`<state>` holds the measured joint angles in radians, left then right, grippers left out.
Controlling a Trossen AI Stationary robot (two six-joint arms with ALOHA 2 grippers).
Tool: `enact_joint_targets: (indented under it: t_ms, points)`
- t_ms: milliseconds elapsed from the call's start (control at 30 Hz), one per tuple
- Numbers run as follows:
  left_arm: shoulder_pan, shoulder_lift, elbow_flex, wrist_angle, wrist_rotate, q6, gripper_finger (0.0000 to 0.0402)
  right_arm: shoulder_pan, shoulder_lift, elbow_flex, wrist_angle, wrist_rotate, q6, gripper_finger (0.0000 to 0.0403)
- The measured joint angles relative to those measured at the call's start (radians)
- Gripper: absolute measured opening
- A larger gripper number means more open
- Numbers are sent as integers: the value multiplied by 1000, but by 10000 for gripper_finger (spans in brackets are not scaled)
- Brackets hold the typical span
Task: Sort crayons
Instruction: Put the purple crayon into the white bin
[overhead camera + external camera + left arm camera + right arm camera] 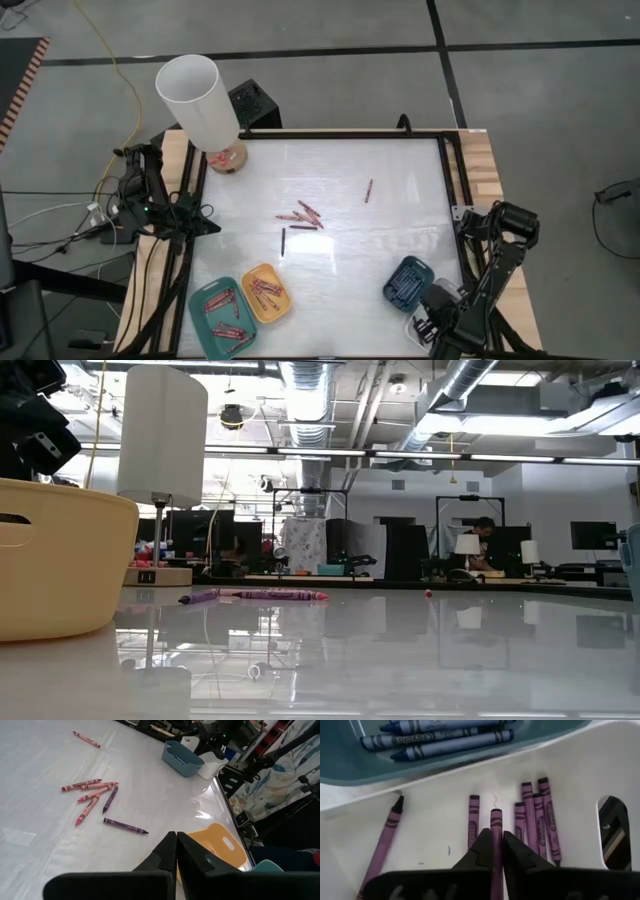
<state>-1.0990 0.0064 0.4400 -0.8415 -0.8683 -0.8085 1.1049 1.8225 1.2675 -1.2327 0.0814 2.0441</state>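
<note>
Our right tool (495, 851) hangs inside the white tray (580, 770), nearly closed around a purple crayon (495, 827), because purple ones belong here; left tool (176, 851) waits shut.

This is a big open lab or workshop: bare ceiling pipes (330, 390), long strip lights (420, 455), desks with monitors (590, 535), and a concrete floor (540, 90) around the table (400, 230).

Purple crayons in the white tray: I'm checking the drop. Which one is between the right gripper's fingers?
The upright middle purple crayon, running down between the right gripper's fingers; the others lie clear on either side.
</note>
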Motion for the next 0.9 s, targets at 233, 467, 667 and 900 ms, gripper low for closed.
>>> enact_joint_targets:
  t_ms: [233, 467, 667, 900]
  points:
    - [0, 0, 0, 0, 0, 0, 0, -1, -1, 0, 0, 0, 8, 72]
    - [0, 0, 0, 0, 0, 0, 0, -16, -18, 0, 13, 18, -38, 79]
    - [0, 0, 0, 0, 0, 0, 0, -101, -106, 59, 12, 13, -252, 80]
    - [0, 0, 0, 0, -1, 0, 0, -268, -235, 170, 33, 157, -582, 80]
